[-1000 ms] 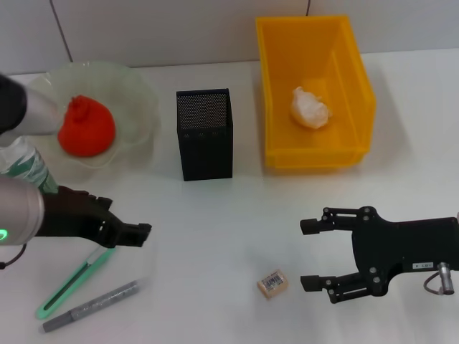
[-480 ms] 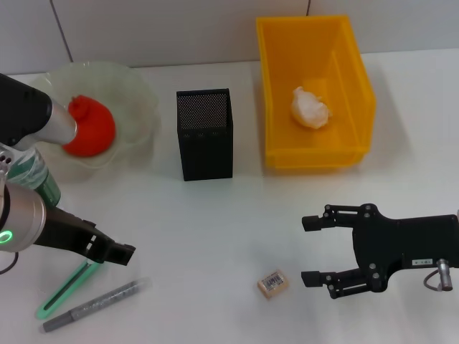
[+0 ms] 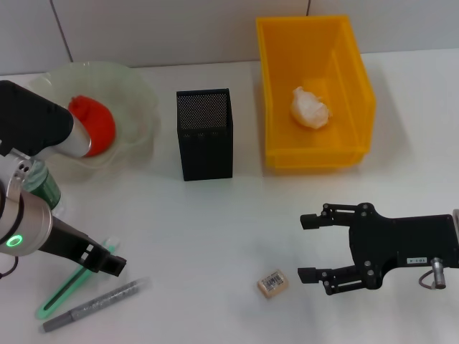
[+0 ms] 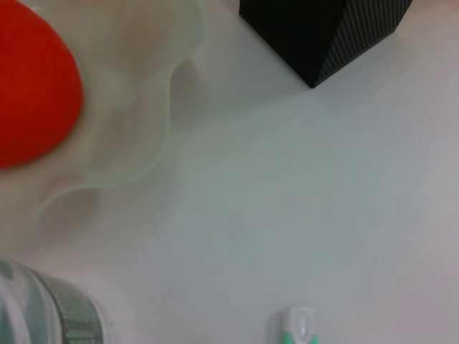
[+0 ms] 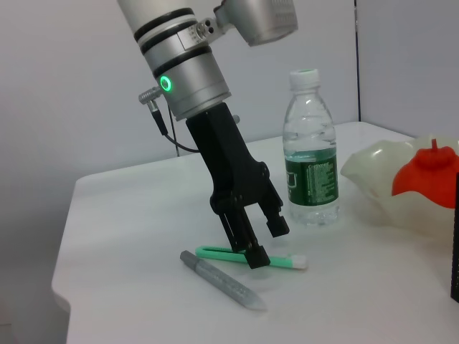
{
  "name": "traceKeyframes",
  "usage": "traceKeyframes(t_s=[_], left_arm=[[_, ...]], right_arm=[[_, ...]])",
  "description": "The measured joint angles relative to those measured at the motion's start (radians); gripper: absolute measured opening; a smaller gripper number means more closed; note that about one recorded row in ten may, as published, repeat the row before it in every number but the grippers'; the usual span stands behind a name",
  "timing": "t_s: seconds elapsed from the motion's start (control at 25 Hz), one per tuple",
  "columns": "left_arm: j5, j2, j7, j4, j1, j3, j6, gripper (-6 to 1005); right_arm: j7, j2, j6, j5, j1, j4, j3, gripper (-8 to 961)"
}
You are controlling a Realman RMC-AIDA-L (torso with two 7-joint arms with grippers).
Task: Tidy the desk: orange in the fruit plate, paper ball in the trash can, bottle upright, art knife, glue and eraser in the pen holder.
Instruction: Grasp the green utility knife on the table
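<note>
Head view, left gripper: low over the green knife, jaws parted.
Head view, right gripper: jaws wide apart, just beside the eraser.
Head view, placed things: orange in the plate, paper ball in the yellow bin, grey pen on the table.
Left wrist view: plate rim, mesh holder.
Right wrist view: bottle stands upright; one fingertip is close to the knife.
</note>
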Motion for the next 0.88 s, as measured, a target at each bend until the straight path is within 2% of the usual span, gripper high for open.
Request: traceKeyframes(t_s=[0.32, 0.64, 0.88], left_arm=[[0.032, -0.001, -0.012, -0.053, -0.034, 0.008, -0.008, 797], [0.051, -0.001, -0.014, -0.074, -0.052, 0.014, -0.001, 643], [0.056, -0.001, -0.015, -0.105, -0.073, 0.015, 0.002, 590]], right_arm=[[0.0, 0.003, 0.0, 0.0, 0.0, 0.0, 0.0, 838], [-0.001, 0.003, 0.001, 0.0, -0.001, 0.0, 0.0, 838], [-0.001, 0.003, 0.002, 0.0, -0.002, 0.002, 0.0, 838]])
